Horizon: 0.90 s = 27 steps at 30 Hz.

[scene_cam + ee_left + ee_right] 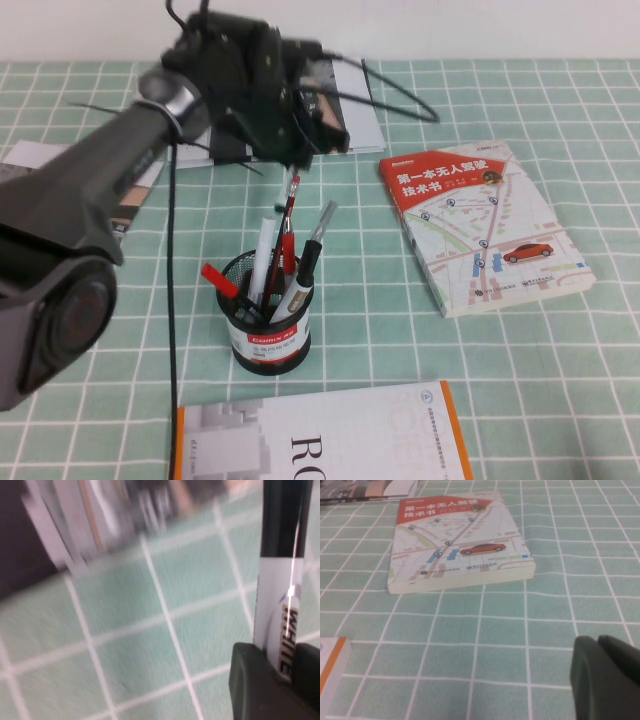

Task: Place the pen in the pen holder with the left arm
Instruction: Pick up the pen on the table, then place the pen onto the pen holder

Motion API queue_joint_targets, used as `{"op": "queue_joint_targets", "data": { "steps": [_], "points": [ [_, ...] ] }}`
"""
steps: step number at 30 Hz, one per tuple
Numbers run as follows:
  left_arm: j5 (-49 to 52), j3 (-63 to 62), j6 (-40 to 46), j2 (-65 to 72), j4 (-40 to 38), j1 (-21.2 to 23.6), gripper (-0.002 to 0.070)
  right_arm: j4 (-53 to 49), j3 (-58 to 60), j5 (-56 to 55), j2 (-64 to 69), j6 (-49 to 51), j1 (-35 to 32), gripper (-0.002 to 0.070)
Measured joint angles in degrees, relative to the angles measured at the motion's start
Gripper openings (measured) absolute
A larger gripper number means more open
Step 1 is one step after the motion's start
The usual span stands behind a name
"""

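In the left wrist view my left gripper (280,667) is shut on the pen (277,595), a thick marker with a white barrel and black cap, held above the green checked cloth. In the high view the left gripper (288,148) hangs blurred above and behind the pen holder (265,335), a black mesh cup with a red-and-white band; the held pen is hidden there by the gripper body. The holder has several pens in it, among them a slim red one (287,235) and a silver-grey one (322,222). My right gripper (607,672) is shut and empty, low over the cloth.
A red-and-white map book (480,225) lies right of the holder. An orange-edged white book (320,440) lies at the front. Books or magazines (350,105) lie at the back, more at the left edge (40,160). A black cable (400,95) loops off the left arm.
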Motion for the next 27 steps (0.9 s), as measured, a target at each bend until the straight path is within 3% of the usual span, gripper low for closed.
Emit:
{"op": "queue_joint_targets", "data": {
  "steps": [15,20,27],
  "points": [
    [-2.8,2.3,2.5,-15.7,4.8,-1.0,0.0108,0.0,0.0,-0.1,0.0,0.0,0.0,-0.002],
    [-13.5,16.4,2.6,-26.4,4.9,-1.9,0.0108,0.0,0.0,-0.1,0.0,0.0,0.0,-0.002],
    [-35.7,49.4,2.5,-47.7,4.9,-2.0,0.0108,0.0,0.0,-0.1,0.0,0.0,0.0,-0.002]
  ]
}}
